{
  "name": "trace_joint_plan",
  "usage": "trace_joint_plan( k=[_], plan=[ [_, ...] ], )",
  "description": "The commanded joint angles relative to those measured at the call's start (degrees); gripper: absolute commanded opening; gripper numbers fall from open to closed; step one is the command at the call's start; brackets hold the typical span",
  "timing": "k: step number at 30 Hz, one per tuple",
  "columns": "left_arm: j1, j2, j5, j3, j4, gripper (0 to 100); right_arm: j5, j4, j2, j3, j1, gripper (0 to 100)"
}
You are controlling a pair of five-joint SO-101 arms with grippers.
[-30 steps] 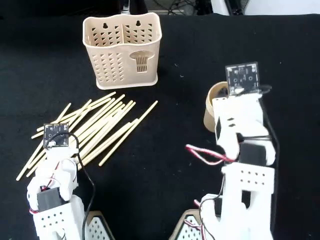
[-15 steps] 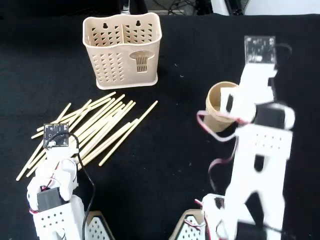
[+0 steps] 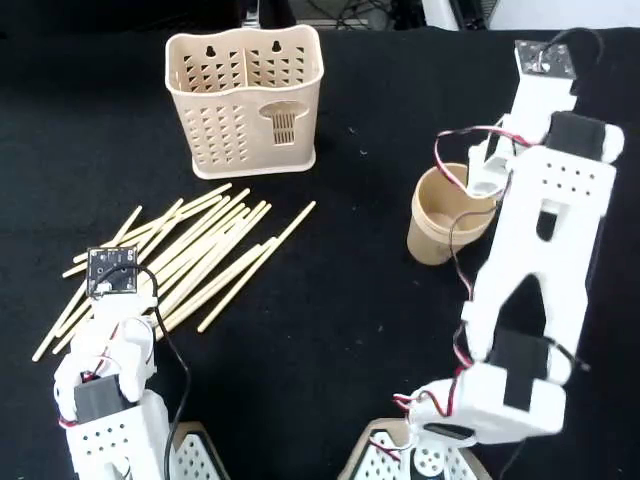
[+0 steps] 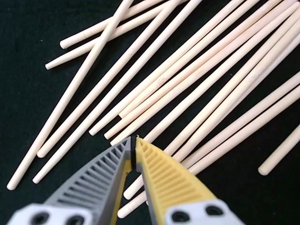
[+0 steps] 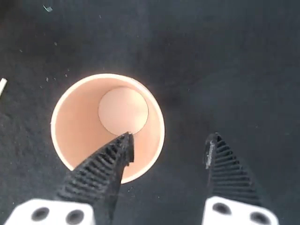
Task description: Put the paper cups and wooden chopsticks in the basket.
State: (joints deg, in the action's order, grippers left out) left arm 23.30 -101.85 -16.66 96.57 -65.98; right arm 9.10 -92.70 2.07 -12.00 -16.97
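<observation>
Chopsticks [image 3: 215, 248] lie loose on the black cloth [image 3: 330, 300] at about 9 o'clock from the middle of the table. They form a fanned heap, and most of them run slantwise from 7 o'clock up toward 1 o'clock. A few cross over the others at the heap's 9 o'clock end. My left gripper [image 4: 134, 141] hangs over that end, its tips just above the sticks. The grey finger [image 4: 101, 173] and the yellow finger [image 4: 164, 176] are clenched tip to tip, and I can see no stick caught between them. Whether the tips touch the wood below, I cannot tell. The basket [image 3: 245, 100] stands upright at 11 o'clock on the table, at 1 o'clock from the heap and apart from it. It has two compartments open to the top. Well off to 3 o'clock the cup [image 3: 445, 215] stands on its base with its mouth up, and its round bottom shows inside. My right gripper [image 5: 168, 143] is over it with the fingers spread wide and grasping nothing. One black finger [image 5: 110, 164] reaches over the cup's rim above the inside, and the other hangs over bare cloth just outside the wall, so the rim lies between them.
</observation>
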Motion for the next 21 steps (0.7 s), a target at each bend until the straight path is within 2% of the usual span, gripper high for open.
trace_joint_plan(
  k=[1, 9, 16, 21],
  plan=[
    [0.48, -0.35, -0.44, 0.75, -0.18, 4, 0.53, -0.35, 1.01, -2.95, 2.55, 22.3],
    [0.48, -0.35, -0.44, 0.75, -0.18, 4, 0.53, 0.44, 2.77, -2.33, 5.36, 21.2],
    [0.48, -0.35, -0.44, 0.75, -0.18, 4, 1.85, 2.99, 9.27, -2.15, 1.49, 21.1],
    [0.48, -0.26, -0.44, 0.75, -0.18, 4, 5.63, 3.60, 11.91, -2.33, 1.23, 20.9]
  ],
)
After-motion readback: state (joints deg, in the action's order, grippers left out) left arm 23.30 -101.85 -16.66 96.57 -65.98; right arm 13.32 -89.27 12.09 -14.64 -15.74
